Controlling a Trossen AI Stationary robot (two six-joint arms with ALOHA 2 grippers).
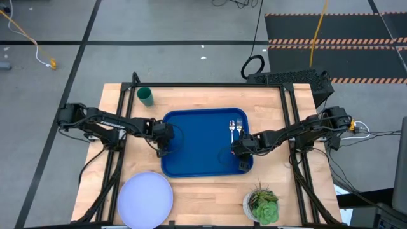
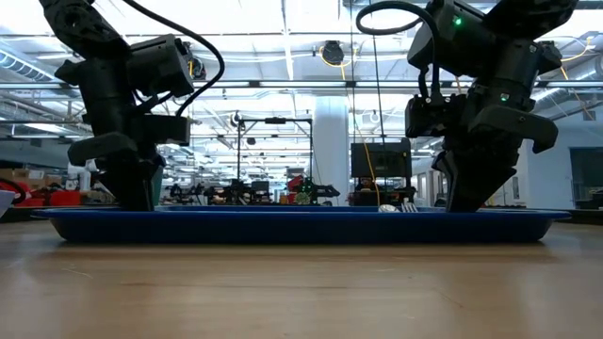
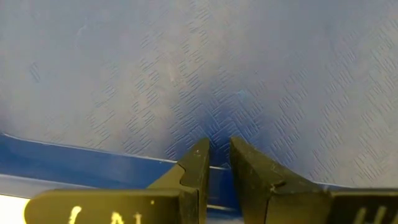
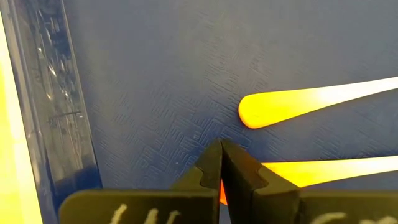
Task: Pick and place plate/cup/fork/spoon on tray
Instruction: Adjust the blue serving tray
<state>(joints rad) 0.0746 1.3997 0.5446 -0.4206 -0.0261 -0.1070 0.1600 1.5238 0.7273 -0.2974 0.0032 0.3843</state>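
The blue tray (image 1: 197,143) lies flat mid-table. The fork and spoon (image 1: 236,129) lie side by side on its floor at the right, orange handles toward the near edge. My left gripper (image 1: 162,150) is part open, pointing down just inside the tray's left rim (image 3: 74,165). My right gripper (image 1: 241,152) is shut, low over the handle ends (image 4: 298,102). The green cup (image 1: 145,95) stands at the far left. The pale plate (image 1: 145,198) lies at the near left. My left gripper points down with its fingertips (image 3: 202,152) at the tray's floor beside the left rim; I cannot tell whether they touch it. My right gripper points down with shut fingertips (image 4: 214,155) over the free end of one orange handle (image 4: 311,171), which runs under them flat on the tray; I cannot tell whether they touch it.
A white pot with a green plant (image 1: 262,205) stands at the near right, close to the tray's corner. Bare wood shows between the plate and the pot and along the far edge right of the cup.
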